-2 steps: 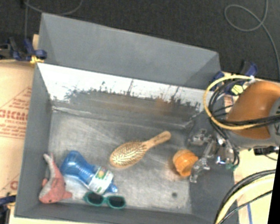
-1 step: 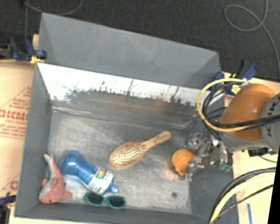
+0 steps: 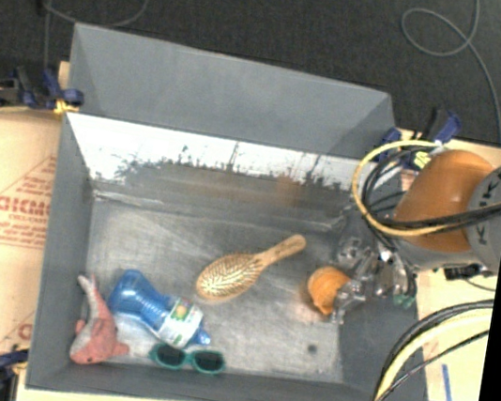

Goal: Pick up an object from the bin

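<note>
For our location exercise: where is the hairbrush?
The hairbrush lies central in the camera view, between the round orange thing at right and blue bottle lower left.

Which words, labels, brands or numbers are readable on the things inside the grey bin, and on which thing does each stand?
No text in the bin can be read.
Blue bottle, white label: the marks are too small to read.
Wooden hairbrush, orange round thing, green sunglasses, pink soft toy: no text visible.
</note>
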### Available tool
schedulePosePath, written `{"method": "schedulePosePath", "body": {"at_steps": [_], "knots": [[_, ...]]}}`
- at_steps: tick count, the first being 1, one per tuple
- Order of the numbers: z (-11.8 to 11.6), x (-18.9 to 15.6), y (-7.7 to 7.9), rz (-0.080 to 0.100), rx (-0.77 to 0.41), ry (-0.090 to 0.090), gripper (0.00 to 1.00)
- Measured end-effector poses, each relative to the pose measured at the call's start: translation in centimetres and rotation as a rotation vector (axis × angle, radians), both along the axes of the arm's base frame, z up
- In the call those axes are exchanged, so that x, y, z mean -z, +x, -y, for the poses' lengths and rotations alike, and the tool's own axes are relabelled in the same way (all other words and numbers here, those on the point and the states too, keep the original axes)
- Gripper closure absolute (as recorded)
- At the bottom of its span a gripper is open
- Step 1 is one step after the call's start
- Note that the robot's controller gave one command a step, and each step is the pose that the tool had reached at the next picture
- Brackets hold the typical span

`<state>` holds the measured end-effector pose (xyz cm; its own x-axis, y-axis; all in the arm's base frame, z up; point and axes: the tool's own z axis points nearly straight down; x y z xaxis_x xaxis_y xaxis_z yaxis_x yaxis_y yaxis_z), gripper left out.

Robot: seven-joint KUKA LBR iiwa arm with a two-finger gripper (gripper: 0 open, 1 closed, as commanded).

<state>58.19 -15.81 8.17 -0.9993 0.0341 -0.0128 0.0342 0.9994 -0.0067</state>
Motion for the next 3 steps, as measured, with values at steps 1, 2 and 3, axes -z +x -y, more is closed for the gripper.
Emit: {"method": "schedulePosePath", "body": {"at_steps": [1, 2, 3], "knots": [[0.00, -0.14, -0.03, 0.000, 0.000, 0.000, 1.00], [0.02, -0.72, -0.06, -0.002, -0.001, 0.002, 1.00], [0.08, -1.01, 0.02, -0.004, 0.000, 0.003, 1.00]]}}
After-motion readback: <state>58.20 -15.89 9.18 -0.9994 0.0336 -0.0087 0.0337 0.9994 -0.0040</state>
